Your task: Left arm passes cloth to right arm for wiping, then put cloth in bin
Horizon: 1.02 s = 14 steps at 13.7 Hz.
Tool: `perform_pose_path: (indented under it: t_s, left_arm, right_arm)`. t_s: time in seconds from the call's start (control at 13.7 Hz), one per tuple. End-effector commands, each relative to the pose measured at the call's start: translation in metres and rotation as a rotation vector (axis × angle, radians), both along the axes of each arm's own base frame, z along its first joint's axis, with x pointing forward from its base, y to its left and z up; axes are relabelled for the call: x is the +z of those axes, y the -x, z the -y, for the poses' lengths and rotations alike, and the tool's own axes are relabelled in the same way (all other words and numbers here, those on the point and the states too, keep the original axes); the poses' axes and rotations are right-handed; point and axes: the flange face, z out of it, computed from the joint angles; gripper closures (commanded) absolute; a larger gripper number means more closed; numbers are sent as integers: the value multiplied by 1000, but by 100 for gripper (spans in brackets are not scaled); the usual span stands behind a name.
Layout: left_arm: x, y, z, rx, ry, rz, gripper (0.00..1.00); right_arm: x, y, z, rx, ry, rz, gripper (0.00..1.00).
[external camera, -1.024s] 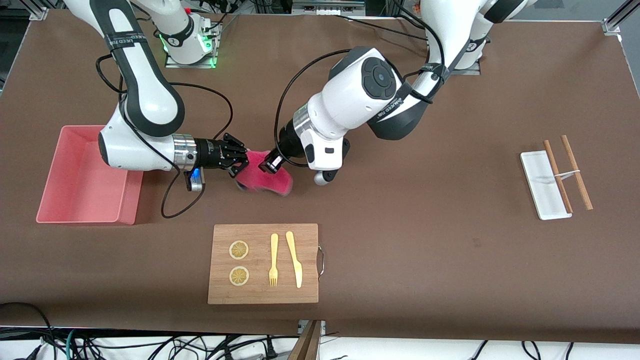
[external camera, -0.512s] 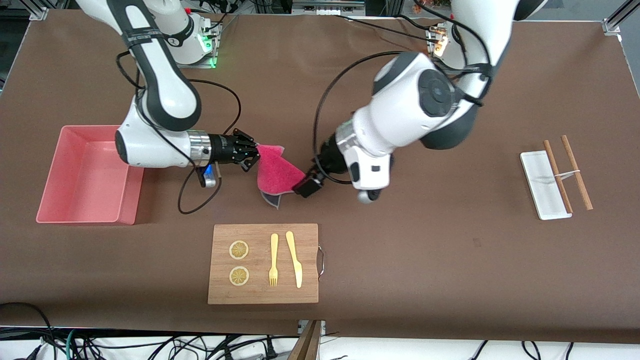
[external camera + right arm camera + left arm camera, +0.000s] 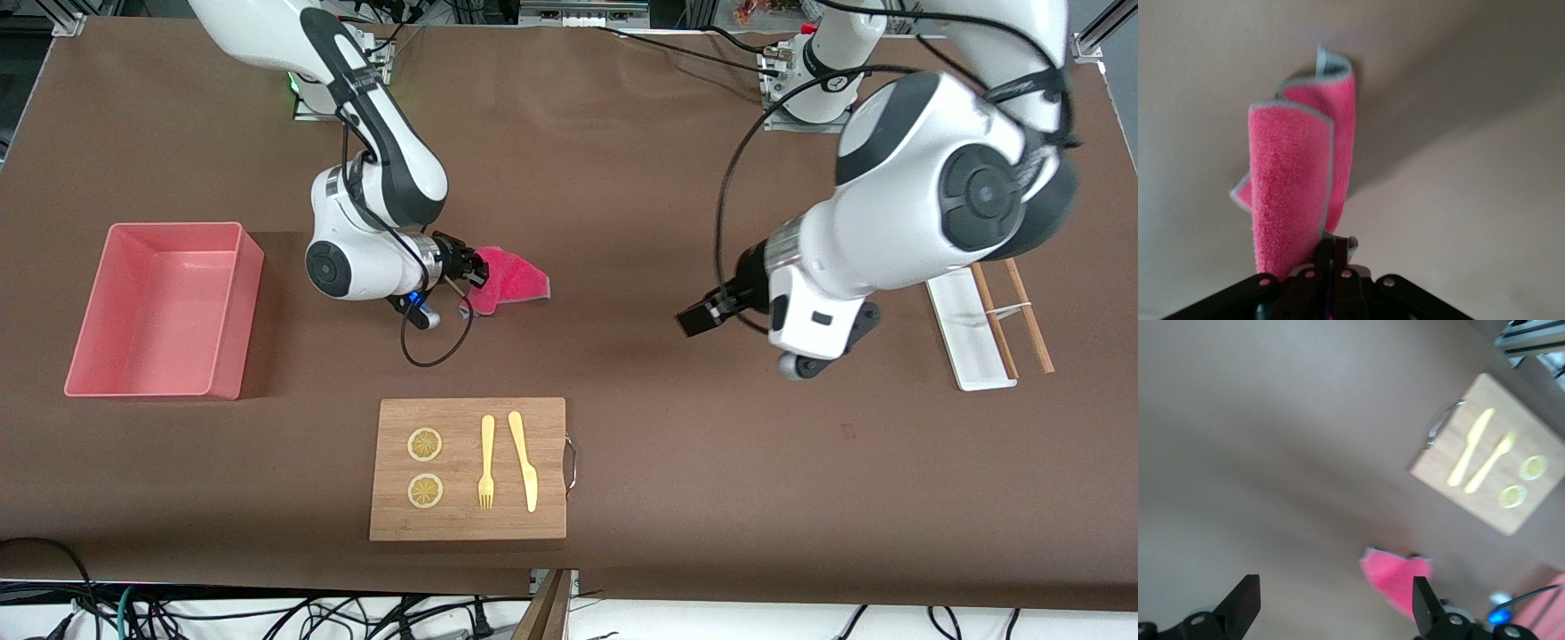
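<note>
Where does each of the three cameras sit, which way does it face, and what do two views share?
Front view: high across the table, facing both arms; right hand shut on the folded magenta cloth.
Left wrist view: on the left arm, looking down at the table; open left hand.
Right wrist view: on the right arm, along its closed fingers at the cloth.
Shared: left wrist and front views both show the wooden board with yellow cutlery.

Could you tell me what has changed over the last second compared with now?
The left gripper let go of the cloth and drew back, open, toward the left arm's end of the table. The right gripper kept hold of the cloth and now holds it alone, shut on one edge. The bin, wooden board and white tray stayed put.
</note>
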Motion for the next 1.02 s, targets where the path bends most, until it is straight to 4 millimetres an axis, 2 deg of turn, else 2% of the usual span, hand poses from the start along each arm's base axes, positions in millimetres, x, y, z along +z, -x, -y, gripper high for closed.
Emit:
perform_pose_path:
  t_s: [0.0,0.15,0.29,0.44,0.59,0.8,0.88,0.95]
  left_arm:
    - [33,20,-73,-188,-56,26,0]
    - [39,36,-135,-277,-70,39,0]
    - [36,51,-165,-341,-122,56,0]
    - [25,61,-171,-371,-194,65,0]
    - [17,59,-181,-401,-206,76,0]
    - [16,54,-195,-473,-209,114,0]
    - [12,59,-204,-509,-235,123,0]
    - [8,60,-216,-528,-241,140,0]
  right_arm:
    - [1,-26,47,108,16,65,100]
    - [0,-38,91,181,28,76,100]
    - [4,-51,134,258,41,86,100]
    - [18,-61,168,324,59,73,100]
    - [32,-69,202,386,101,46,100]
    - [37,-75,260,496,122,52,100]
    - [38,-75,281,529,124,51,100]
    - [46,-80,291,574,130,63,100]
